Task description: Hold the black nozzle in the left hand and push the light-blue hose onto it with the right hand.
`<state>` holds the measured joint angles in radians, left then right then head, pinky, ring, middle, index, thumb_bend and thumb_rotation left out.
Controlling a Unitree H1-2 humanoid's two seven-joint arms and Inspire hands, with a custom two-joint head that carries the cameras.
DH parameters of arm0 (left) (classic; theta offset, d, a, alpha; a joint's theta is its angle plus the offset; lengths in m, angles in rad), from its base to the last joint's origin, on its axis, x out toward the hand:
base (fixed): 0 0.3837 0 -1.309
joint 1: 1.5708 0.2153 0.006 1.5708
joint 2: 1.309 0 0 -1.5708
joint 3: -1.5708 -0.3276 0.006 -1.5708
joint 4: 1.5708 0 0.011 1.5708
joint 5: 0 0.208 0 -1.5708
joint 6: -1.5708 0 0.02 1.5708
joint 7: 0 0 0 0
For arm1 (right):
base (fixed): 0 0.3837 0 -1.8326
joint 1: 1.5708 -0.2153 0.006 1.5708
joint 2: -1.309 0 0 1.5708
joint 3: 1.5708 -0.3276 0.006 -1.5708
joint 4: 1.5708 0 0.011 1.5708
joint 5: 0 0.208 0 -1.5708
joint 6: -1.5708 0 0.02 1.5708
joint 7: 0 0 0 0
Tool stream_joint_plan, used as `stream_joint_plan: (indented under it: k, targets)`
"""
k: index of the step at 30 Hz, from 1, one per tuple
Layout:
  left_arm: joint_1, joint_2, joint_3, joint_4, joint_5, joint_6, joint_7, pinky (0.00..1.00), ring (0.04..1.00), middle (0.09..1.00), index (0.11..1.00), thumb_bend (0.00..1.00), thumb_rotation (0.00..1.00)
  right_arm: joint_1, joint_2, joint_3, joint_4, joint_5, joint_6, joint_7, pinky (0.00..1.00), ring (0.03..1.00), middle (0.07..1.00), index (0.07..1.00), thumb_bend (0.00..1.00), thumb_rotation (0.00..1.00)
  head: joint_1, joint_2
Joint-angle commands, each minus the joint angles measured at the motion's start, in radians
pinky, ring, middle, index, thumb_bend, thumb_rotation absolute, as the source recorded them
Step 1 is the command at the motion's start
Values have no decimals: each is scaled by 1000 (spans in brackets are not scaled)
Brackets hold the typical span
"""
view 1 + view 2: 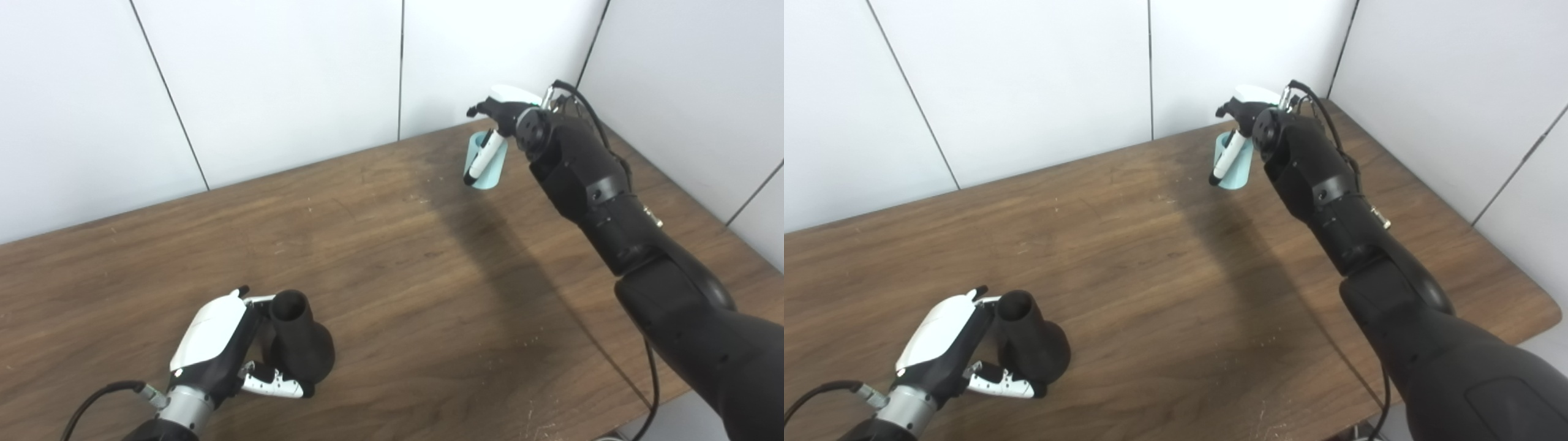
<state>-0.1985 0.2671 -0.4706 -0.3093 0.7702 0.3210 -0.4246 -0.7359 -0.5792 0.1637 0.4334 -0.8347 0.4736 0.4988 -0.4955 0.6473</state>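
Where white panelled walls (275, 92) corner a scuffed wooden table (392, 257) — left hand (214, 343) clamps black nozzle (300, 343), right hand (502, 116) reaches for light-blue hose (490, 165).

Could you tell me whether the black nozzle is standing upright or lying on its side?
Upright: the black nozzle stands on its wide base on the table, narrow open end up, the left hand around it.

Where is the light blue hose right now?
The light-blue hose is at the far right of the table, near the wall, with the right hand reaching for it.
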Motion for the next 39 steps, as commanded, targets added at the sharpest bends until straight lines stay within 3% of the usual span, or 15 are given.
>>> stream_joint_plan:
  k: [1,8,12,14,17,24,39]
  targets:
    - [59,46,-20,49,17,31,-66,1000,787,549,441,515,0,-52,-32,12,-10,4,-10,-32,731,918,941,886,969,133,3,-6]
    - [59,53,-8,41,9,38,-72,1000,782,548,443,515,0,-52,-46,55,24,27,-23,-64,733,909,933,879,964,113,20,-2]
    - [61,52,-4,39,9,39,-69,1000,776,548,443,515,0,-48,-52,62,8,39,-26,-74,888,896,907,864,956,79,17,0]
    - [62,50,-4,39,8,40,-68,1000,774,548,444,515,0,-44,-53,61,-1,47,-23,-77,709,845,878,847,953,52,17,1]
    - [62,48,-5,39,7,40,-69,1000,770,547,444,515,0,-38,-56,60,-10,59,-18,-81,566,744,840,826,933,19,24,2]
    - [59,50,-6,39,6,40,-75,1000,784,549,443,515,0,-45,-62,79,26,61,-17,-100,651,735,818,793,910,2,26,5]
    - [57,53,-10,37,11,40,-78,1000,788,550,443,514,0,-46,-71,99,27,61,-21,-111,662,731,790,780,903,0,22,10]
